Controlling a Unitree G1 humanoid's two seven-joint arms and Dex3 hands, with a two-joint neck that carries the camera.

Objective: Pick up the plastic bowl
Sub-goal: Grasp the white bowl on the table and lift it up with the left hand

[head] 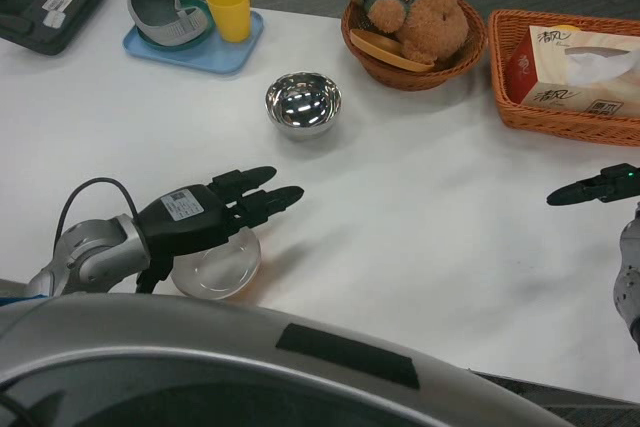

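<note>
The plastic bowl (222, 269) is white and translucent and sits near the table's front edge, partly covered by my left hand. That left hand (215, 212) hovers over the bowl's far rim with its fingers stretched out to the right and holding nothing. Whether it touches the bowl cannot be told. My right hand (596, 185) shows only as dark fingertips at the right edge, far from the bowl, with nothing in them.
A shiny metal bowl (303, 103) stands mid-table. Behind it are a blue tray (190, 47) with a yellow cup (228, 8) and a grey dish, a wicker basket (411, 65) with a teddy bear, an orange basket (560, 112) with tissues, and a black case (45, 0).
</note>
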